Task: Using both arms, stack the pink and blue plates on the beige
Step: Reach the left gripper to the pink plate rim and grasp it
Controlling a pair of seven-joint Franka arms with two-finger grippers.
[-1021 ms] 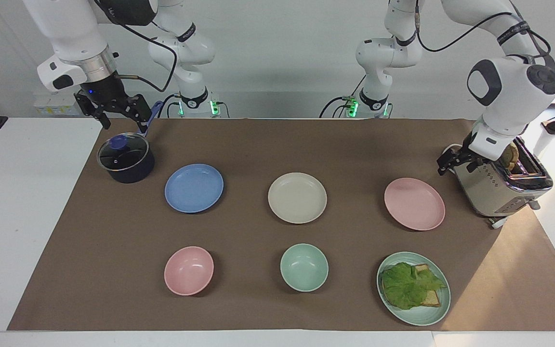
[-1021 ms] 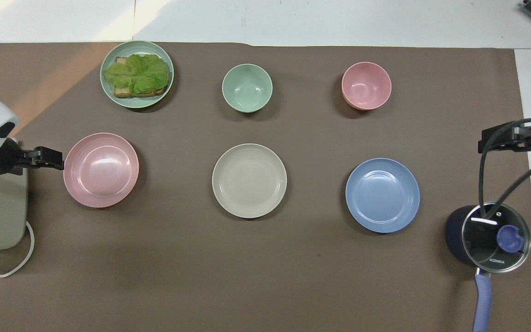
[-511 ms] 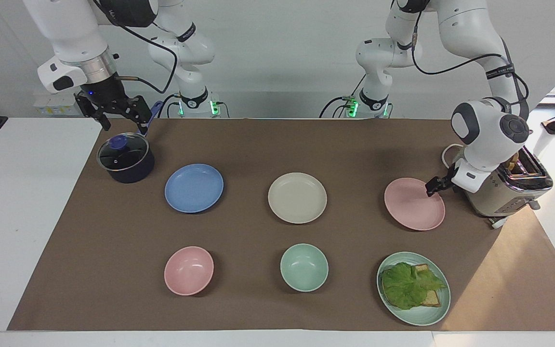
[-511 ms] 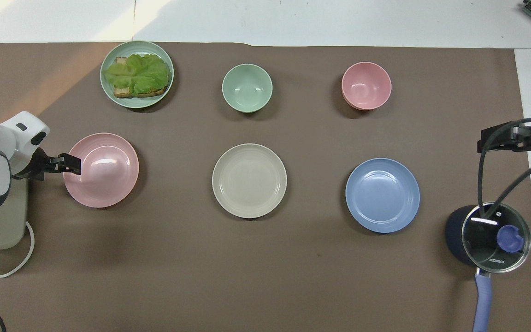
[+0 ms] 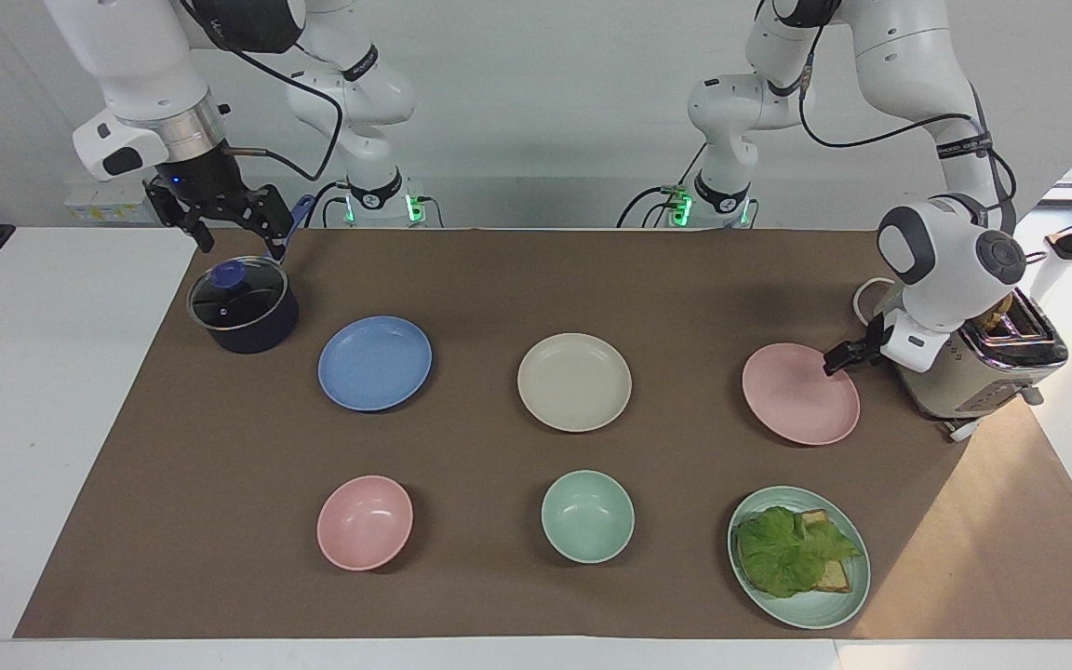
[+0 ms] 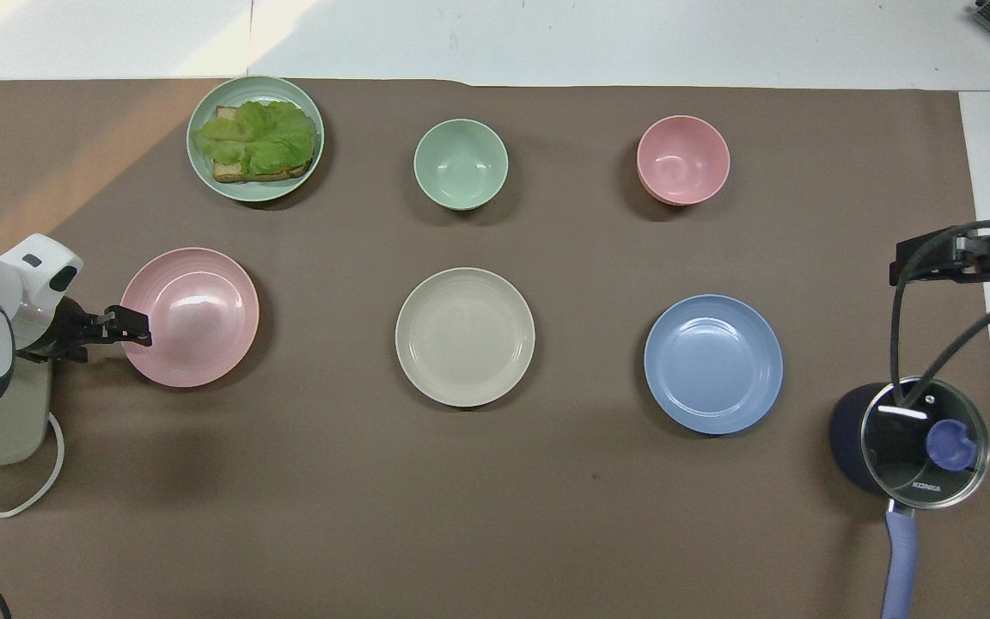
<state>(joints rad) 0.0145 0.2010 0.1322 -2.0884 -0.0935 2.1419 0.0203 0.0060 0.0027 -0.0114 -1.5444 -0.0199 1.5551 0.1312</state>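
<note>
— Where's the pink plate [image 5: 800, 394]?

— At my left gripper [image 5: 841, 358], its rim edge-on between my parted fingers; beige plate [image 5: 574, 381] mid-table.

— And your right gripper [image 5: 224, 212]?

— Spread high above the table, blue plate [image 5: 374, 363] beside.

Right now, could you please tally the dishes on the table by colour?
Pink: 2, a plate and a bowl
Green: 2, a bowl and a plate with a sandwich
Blue: 1, a plate
Beige: 1, a plate
Total: 6
</note>
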